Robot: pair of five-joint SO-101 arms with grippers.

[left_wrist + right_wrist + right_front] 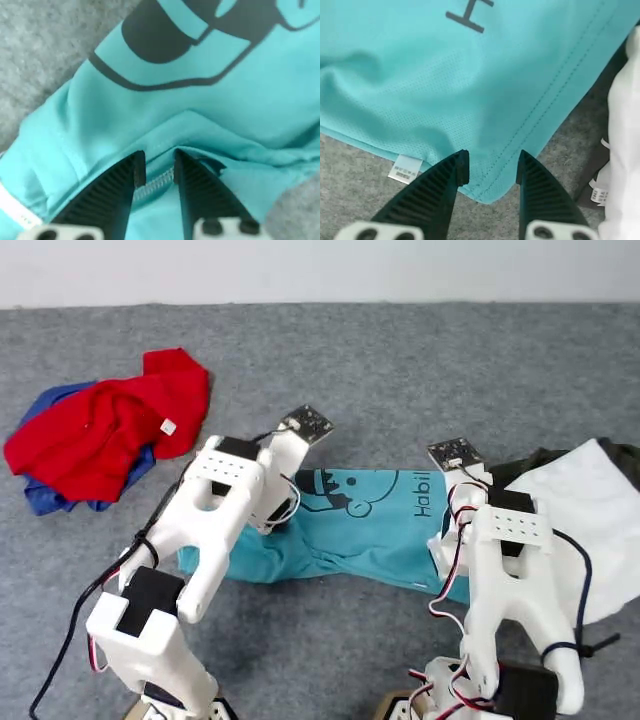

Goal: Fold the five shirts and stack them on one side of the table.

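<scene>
A teal shirt (370,530) with a dark print lies spread and creased across the middle of the grey table (400,370). My left gripper (159,167) sits at the shirt's left part (272,520), its black fingers (127,185) part open over a raised fold of teal fabric (225,100) near the ribbed collar. My right gripper (492,167) hangs open over the shirt's right lower corner (447,540), straddling the hem of the teal cloth (420,75). A white label (405,169) pokes out beside one finger.
A red shirt (110,430) lies crumpled on a blue shirt (45,495) at the far left. A white shirt (580,510) rests over a dark shirt (525,465) at the right edge, close to the right arm. The white cloth (622,125) lies just past the teal corner.
</scene>
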